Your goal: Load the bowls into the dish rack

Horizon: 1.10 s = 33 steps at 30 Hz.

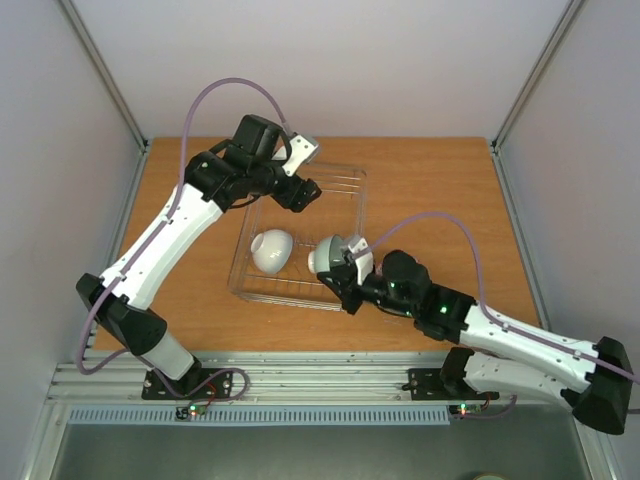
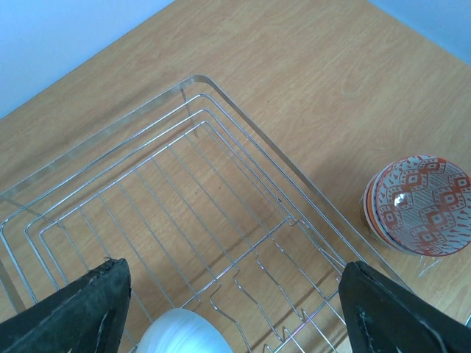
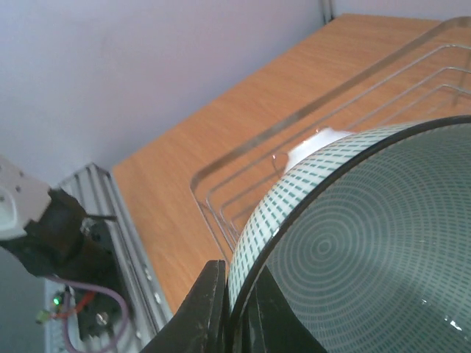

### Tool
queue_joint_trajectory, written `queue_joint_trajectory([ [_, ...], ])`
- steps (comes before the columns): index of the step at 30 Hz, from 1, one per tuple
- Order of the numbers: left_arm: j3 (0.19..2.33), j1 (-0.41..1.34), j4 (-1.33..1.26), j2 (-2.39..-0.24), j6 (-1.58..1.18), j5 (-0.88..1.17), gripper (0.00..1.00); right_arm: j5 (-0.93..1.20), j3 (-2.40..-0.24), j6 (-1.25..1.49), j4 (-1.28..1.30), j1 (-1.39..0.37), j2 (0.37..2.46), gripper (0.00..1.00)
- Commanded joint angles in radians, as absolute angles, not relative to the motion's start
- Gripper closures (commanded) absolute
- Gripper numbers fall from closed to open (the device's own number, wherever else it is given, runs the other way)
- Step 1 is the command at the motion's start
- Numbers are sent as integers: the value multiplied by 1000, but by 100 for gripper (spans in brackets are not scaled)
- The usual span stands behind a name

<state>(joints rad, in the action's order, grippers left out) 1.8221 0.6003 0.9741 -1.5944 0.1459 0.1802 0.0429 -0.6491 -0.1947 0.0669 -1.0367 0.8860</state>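
Note:
The silver wire dish rack (image 1: 358,205) sits mid-table. A white bowl (image 1: 272,250) rests on its side inside it, near the front. My right gripper (image 1: 347,264) is shut on the rim of a pale green patterned bowl (image 1: 333,253), held tilted over the rack's front right corner. In the right wrist view the fingers (image 3: 213,309) pinch that bowl's rim (image 3: 368,250). My left gripper (image 1: 301,191) is open and empty above the rack's far part. In the left wrist view it (image 2: 232,276) hovers over the rack (image 2: 221,184), with the white bowl (image 2: 180,332) below.
An orange patterned bowl (image 2: 421,213), stacked on a tan one, stands on the table just outside the rack's side rail; the right arm hides it in the top view. The wooden table (image 1: 440,190) is walled on three sides, with a metal rail (image 1: 300,380) at the near edge.

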Motion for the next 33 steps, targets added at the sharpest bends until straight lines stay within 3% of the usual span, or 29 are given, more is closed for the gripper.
queue_joint_trajectory([
  [1,1795,590,906,-1563,128,214,22,391,-639,-56,-288,-899,976,99],
  [8,1770,589,898,-1552,135,225,22,699,-629,190,-706,-758,1227,99],
  [16,1767,587,904,-1556,141,238,22,746,-612,318,-1007,-746,1426,99],
  [33,1739,588,896,-1560,146,251,22,518,-574,209,-923,-743,1450,99],
])
